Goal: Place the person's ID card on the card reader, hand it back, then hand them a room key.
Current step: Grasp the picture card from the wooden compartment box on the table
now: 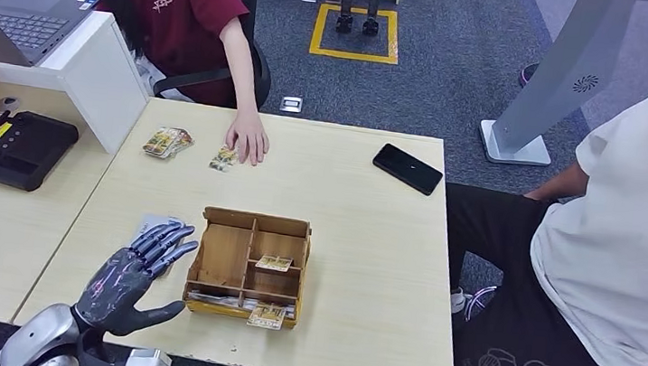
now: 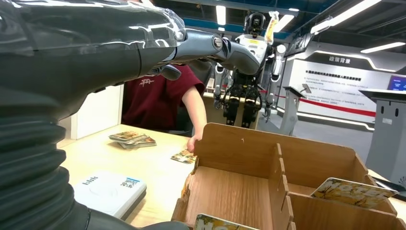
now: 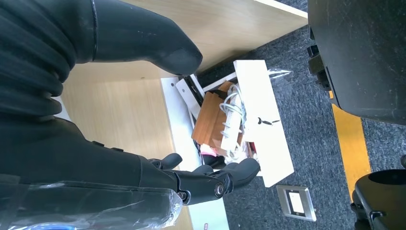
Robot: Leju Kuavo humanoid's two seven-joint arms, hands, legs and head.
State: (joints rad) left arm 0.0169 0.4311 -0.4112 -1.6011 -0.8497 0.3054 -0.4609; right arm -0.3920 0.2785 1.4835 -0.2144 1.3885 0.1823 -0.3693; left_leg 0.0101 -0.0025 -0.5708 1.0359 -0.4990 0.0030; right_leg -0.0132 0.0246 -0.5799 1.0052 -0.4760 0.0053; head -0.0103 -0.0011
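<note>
The ID card (image 1: 223, 159) lies on the table's far side, with the fingers of a person in a dark red shirt (image 1: 248, 136) on it; the left wrist view shows this card (image 2: 183, 155) by that person's hand. My left hand (image 1: 134, 270) hovers with fingers spread and holds nothing, over the white card reader (image 1: 150, 222), which the left wrist view shows flat on the table (image 2: 110, 190). Key cards (image 1: 274, 263) sit in a wooden divided box (image 1: 231, 255) right of the hand. My right hand (image 3: 201, 179) hangs below the table edge, empty, fingers loosely extended.
A stack of cards (image 1: 167, 141) lies left of the person's hand. A black phone (image 1: 406, 168) is at the far right. A person in a white shirt (image 1: 623, 242) stands close at the table's right side. A black device (image 1: 19, 149) sits on the left desk.
</note>
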